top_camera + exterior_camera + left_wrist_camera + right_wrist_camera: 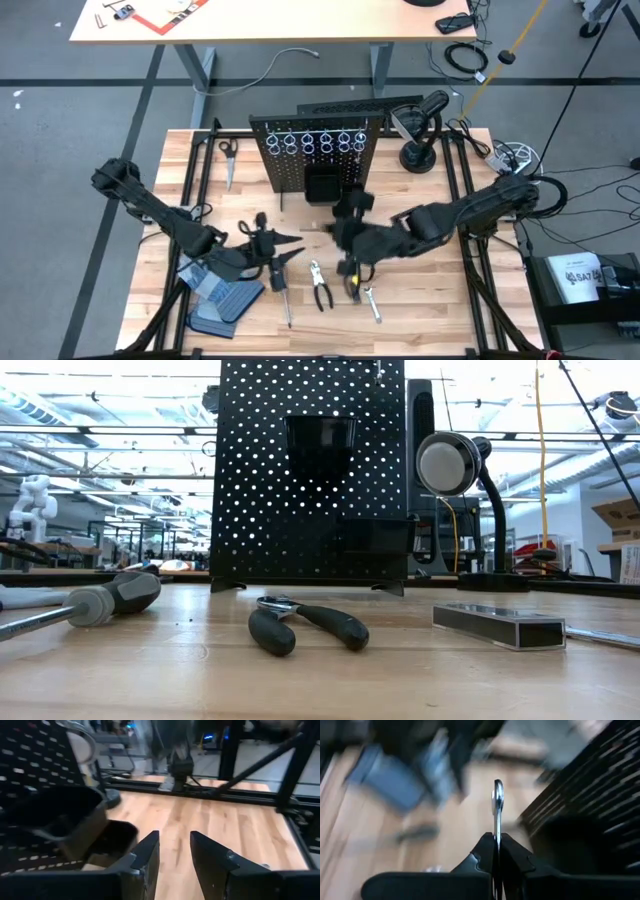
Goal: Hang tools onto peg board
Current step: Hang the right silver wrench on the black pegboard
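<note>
Nearest my low camera lie the pliers (305, 625), dark handles splayed on the table (400, 670), with the screwdriver (95, 603) off to one side and a grey metal piece (497, 625) to the other; all three are flat on the wood, waiting their turn.

My right gripper (497, 847) has its fingers pressed together on a small silver wrench (498, 805), pinching the shank so the ring end stands straight out past the fingertips. I judge that hold is deliberate: the free ring end is the part that has to go over a holder. From above, the right gripper (350, 228) sits just in front of the peg board (320, 150), below its black bin (322, 186), with the row of silver ring holders (317, 141) farther up the panel from it.

My left gripper (172, 852) has its fingers spread with nothing between them, looking along bare table with the board and bin to one side. From above it hangs over the screwdriver (282, 295), beside the work gloves (222, 297), so I take it as ready for the next pick. Another wrench (372, 303) lies just in front of the right gripper.
</note>
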`<action>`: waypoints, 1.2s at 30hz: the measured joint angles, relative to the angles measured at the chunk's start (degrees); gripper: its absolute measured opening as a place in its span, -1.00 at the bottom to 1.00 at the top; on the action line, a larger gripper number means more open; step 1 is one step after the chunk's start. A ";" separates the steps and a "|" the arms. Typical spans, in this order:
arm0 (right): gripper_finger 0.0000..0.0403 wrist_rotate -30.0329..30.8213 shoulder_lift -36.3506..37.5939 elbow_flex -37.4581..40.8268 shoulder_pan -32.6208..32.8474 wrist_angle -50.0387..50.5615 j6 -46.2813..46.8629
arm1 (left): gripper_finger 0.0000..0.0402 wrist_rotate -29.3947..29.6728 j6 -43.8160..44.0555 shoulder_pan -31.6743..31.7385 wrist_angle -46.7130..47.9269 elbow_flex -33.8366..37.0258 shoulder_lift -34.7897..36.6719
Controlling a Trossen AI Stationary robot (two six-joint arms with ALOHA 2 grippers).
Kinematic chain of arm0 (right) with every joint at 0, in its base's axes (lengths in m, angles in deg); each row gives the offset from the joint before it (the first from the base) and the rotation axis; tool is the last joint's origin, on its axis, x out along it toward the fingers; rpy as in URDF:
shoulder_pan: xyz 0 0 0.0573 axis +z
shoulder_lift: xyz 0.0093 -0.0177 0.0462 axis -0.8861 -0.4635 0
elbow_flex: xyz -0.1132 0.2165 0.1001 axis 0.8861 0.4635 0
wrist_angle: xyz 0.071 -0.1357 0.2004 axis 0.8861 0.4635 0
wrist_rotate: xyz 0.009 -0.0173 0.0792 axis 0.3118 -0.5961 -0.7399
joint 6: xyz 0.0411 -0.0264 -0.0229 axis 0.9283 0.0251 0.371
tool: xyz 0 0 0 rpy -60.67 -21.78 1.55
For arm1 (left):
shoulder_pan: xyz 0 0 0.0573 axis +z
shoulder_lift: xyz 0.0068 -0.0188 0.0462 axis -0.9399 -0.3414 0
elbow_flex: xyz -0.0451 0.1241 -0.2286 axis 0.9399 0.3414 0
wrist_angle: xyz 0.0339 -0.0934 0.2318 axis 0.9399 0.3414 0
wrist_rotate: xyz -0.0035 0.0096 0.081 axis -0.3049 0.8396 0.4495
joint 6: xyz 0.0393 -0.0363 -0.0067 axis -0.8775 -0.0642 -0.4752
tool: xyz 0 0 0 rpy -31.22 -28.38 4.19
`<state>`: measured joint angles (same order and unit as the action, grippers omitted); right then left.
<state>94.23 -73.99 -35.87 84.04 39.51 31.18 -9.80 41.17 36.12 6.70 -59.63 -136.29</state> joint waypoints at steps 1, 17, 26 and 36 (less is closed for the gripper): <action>-0.98 2.52 0.80 0.00 -0.06 -4.00 -2.45 | -0.40 1.52 -0.04 -0.55 0.24 0.00 0.32; -0.98 8.61 6.12 0.00 -10.03 -37.78 -27.48 | -0.40 6.51 -1.46 -3.09 0.63 0.00 0.39; -0.98 0.76 6.23 3.81 -11.05 -64.88 -35.48 | -0.40 6.51 -1.72 -3.35 0.67 0.00 0.37; -0.98 -2.20 9.65 25.62 -14.55 -99.56 -34.89 | -0.40 6.51 -1.63 -3.35 0.15 0.00 0.35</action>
<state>92.04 -64.34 -10.25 69.49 -60.05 -3.70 -3.29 39.54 32.76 6.85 -59.63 -135.94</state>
